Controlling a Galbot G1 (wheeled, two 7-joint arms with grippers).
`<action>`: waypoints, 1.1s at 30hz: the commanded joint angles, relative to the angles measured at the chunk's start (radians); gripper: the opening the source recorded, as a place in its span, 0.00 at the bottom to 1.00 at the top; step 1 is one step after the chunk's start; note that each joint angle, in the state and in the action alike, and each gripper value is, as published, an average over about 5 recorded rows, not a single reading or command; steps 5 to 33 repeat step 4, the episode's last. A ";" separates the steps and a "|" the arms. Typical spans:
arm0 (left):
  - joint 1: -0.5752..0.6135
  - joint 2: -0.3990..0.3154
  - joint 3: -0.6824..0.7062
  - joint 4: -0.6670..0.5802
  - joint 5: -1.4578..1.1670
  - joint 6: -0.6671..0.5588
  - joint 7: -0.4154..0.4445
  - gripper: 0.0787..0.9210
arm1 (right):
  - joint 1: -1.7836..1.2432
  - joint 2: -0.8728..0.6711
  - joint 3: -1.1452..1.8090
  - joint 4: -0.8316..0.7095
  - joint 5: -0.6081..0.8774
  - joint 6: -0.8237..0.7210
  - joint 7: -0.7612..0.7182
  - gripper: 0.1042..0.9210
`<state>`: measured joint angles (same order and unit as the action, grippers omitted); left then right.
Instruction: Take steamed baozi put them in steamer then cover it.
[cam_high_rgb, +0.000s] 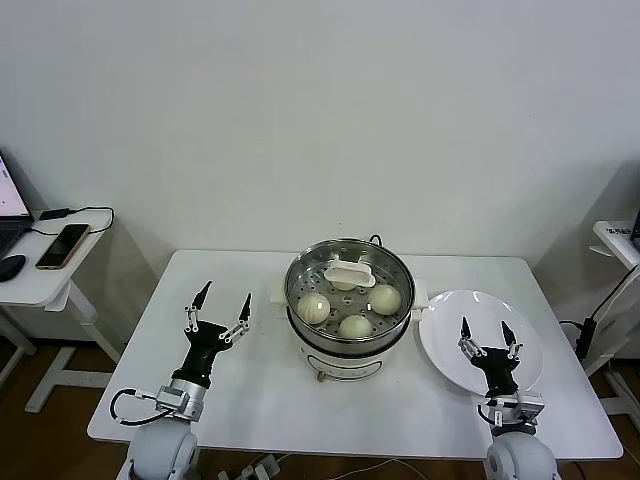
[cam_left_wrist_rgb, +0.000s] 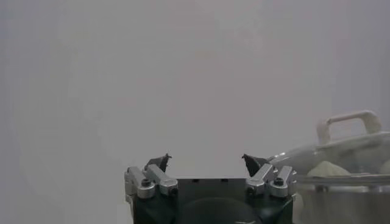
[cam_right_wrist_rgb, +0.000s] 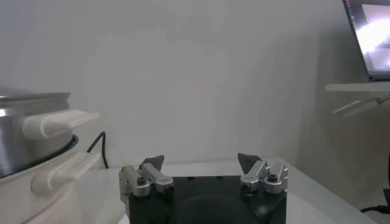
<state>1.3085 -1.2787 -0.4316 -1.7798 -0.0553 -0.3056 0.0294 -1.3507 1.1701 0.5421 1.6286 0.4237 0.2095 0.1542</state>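
- Head view: the steamer (cam_high_rgb: 348, 300) stands mid-table between my two grippers, its cover (cam_high_rgb: 349, 272) on, with baozi (cam_high_rgb: 313, 307) visible under the glass.
- My left gripper (cam_high_rgb: 217, 306) hovers left of the steamer, fingers spread, holding nothing.
- My right gripper (cam_high_rgb: 487, 332) hangs over the plate (cam_high_rgb: 448, 330) right of the steamer, fingers apart, empty.

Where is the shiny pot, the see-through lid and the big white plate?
Round shiny stainless-steel steamer pot (cam_high_rgb: 300, 318): head view, on its outer steel wall.
Round clear glass lid (cam_high_rgb: 349, 272): head view, on its white handle.
Flat round white plate (cam_high_rgb: 447, 335): head view, on a bare part of the plate.
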 joint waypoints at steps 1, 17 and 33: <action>0.006 0.000 0.001 0.010 0.005 -0.019 0.002 0.88 | -0.003 0.007 0.002 0.002 -0.006 -0.003 0.003 0.88; 0.010 -0.001 0.002 0.009 0.006 -0.019 0.002 0.88 | -0.003 0.009 0.003 0.001 -0.007 -0.001 0.004 0.88; 0.010 -0.001 0.002 0.009 0.006 -0.019 0.002 0.88 | -0.003 0.009 0.003 0.001 -0.007 -0.001 0.004 0.88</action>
